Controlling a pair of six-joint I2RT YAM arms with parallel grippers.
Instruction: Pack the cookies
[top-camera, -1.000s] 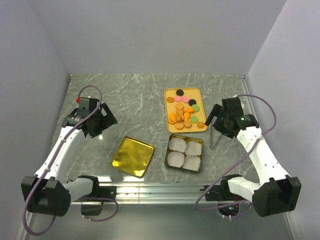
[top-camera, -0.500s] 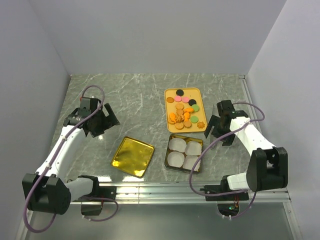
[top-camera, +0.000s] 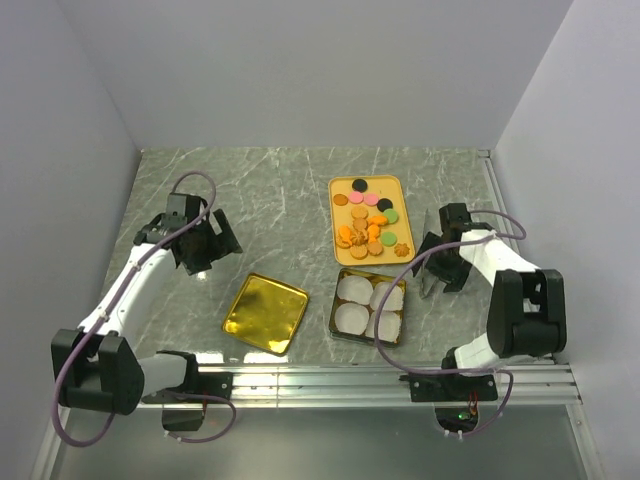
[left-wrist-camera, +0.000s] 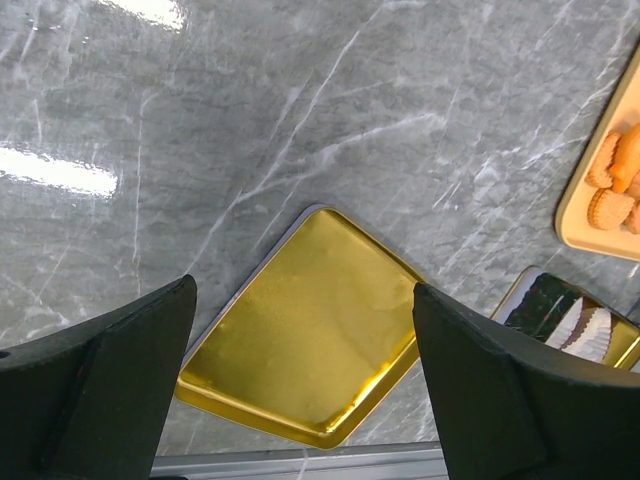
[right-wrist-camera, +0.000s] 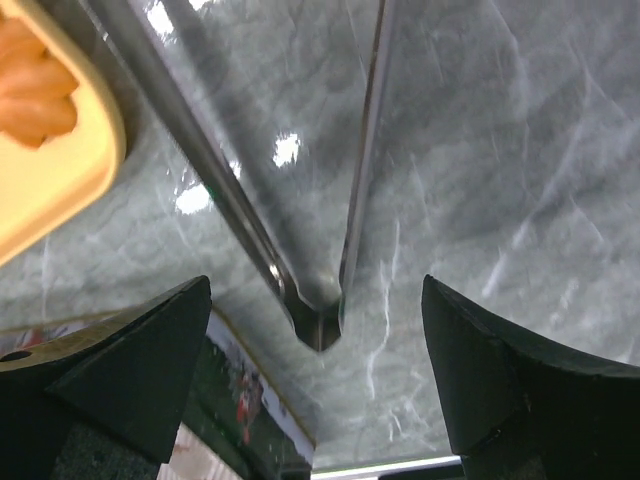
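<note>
A grey-green marble tabletop (top-camera: 280, 200) with pale veins is seen, glossy enough for glare patches to be thrown back, and it is boxed in by plain pale walls (top-camera: 300, 70) on three sides. The cookies (top-camera: 370, 222) are found towards the far right of the table, heaped on a shallow yellow tray (top-camera: 338, 250): orange and tan rounds are clustered at the near end, while pink, green and black ones are spread at the far end, and some ridged, flower-like edges can be made out. Just on the near side of the tray, an open gold tin (top-camera: 369, 306) is lined with four white paper cups (top-camera: 352, 290), and its gold lid (top-camera: 266, 312) is laid flat to the left. The left gripper (top-camera: 205, 243) is held above bare marble with its fingers (left-wrist-camera: 110, 370) spread wide and nothing between them. The right gripper (top-camera: 440, 265) is likewise spread apart, poised over metal tongs (right-wrist-camera: 320, 300) lying on the marble beside the tray; nothing is clasped.
</note>
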